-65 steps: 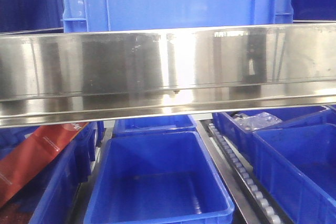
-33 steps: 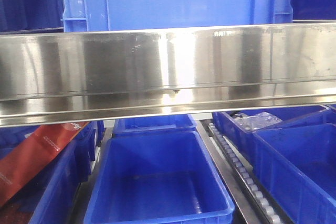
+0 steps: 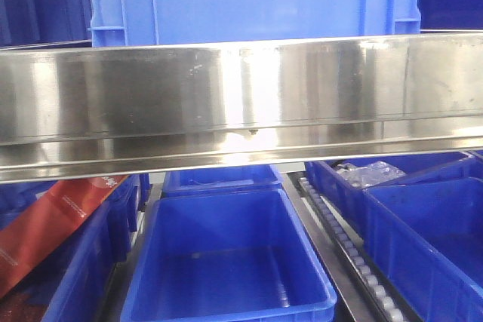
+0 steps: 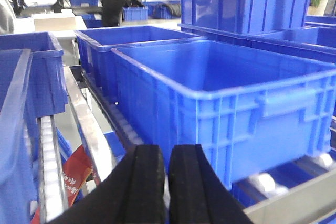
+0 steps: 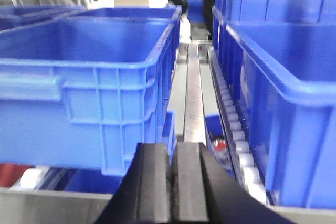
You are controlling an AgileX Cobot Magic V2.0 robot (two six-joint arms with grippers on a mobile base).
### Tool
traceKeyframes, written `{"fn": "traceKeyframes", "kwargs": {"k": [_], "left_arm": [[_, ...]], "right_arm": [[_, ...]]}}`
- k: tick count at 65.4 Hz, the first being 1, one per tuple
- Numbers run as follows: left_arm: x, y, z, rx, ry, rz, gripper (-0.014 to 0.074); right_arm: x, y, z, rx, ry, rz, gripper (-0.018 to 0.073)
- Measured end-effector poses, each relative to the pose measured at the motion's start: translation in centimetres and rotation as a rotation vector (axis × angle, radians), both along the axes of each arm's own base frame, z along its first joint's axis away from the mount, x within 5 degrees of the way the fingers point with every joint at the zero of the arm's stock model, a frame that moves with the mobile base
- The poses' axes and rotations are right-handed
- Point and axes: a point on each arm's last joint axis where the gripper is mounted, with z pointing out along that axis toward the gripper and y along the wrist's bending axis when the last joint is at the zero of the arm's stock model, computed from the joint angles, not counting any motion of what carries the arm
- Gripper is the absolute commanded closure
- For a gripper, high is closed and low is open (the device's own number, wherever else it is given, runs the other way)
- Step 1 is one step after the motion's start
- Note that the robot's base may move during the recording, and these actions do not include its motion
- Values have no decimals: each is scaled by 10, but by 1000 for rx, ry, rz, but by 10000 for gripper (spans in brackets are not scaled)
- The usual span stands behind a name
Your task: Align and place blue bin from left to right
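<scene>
Judging by its ribs, the large sky-blue ribbed plastic crate (image 4: 220, 103) looks rigid, empty, light; both clenched hands, left hand (image 4: 167, 182) and right hand (image 5: 170, 182), should push its thick rim.

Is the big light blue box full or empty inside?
Empty, as far as it shows. The left wrist view looks into the blue bin and shows only bare walls; the floor's near part is hidden behind the front wall.
</scene>
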Motion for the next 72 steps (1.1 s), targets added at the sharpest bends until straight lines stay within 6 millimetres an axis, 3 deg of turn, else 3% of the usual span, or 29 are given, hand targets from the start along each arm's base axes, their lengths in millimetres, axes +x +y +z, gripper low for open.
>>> {"fn": "traceKeyframes", "kwargs": {"k": [14, 25, 72], "left_arm": [[-26, 11, -25, -17, -61, 4, 574], [-36, 16, -28, -30, -93, 6, 574], [-38, 16, -29, -9, -99, 8, 574]], "right_arm": [[-29, -5, -26, 11, -64, 0, 648], [-33, -5, -32, 12, -73, 0, 648], [-33, -5, -32, 12, -75, 0, 648]]}}
